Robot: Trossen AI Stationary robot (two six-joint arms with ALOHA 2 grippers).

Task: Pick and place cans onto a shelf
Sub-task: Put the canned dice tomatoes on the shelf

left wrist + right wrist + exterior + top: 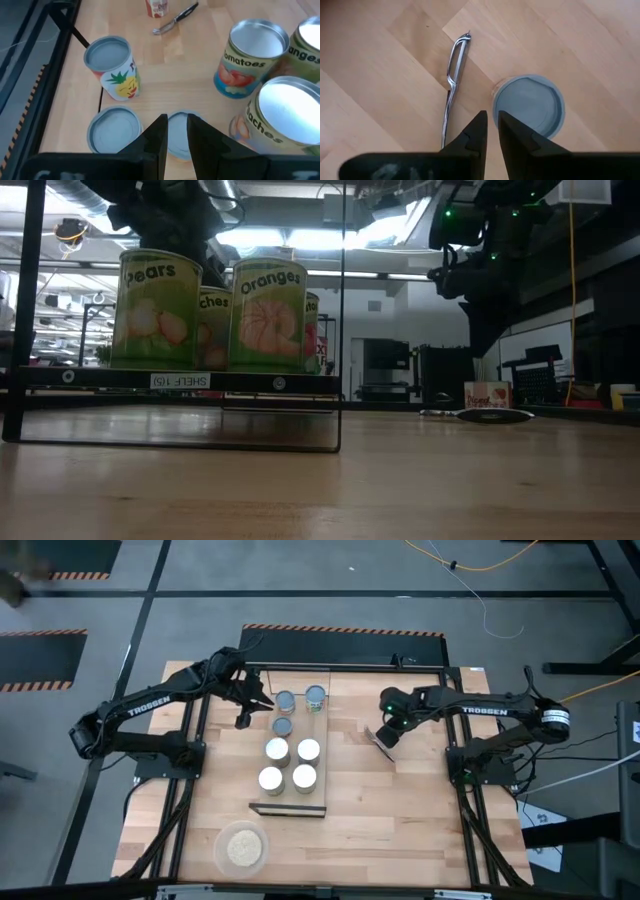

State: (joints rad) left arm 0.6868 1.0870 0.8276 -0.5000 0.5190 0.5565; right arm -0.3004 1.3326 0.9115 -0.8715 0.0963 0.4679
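High view: seven cans (290, 764) on shelf (322, 792); left gripper (245, 716) just beside them, right gripper (384, 736) well apart.

Left wrist view: jaws nearly closed, empty.

Right wrist view: same; eighth can (530, 105) below, off shelf. Likely rigid, heavy, slick; grasp sidewalls.

Pale wood tabletop (400, 800), herringbone-like grain in right wrist view. Green-labelled pears can (155, 308): pale fruit picture, dark lettering. Green oranges can (268, 315): orange-pink fruit halves. White can with yellow pineapple print (112, 67), blue-grey lid. Blue-labelled tomatoes can (250, 57): red fruit, silvery top. Shiny chrome slotted utensil (452, 85). Blue-grey round can top (530, 105). Clear round dish of beige grains (242, 848). Orange-black hazard stripes (340, 632) along table's far edge.
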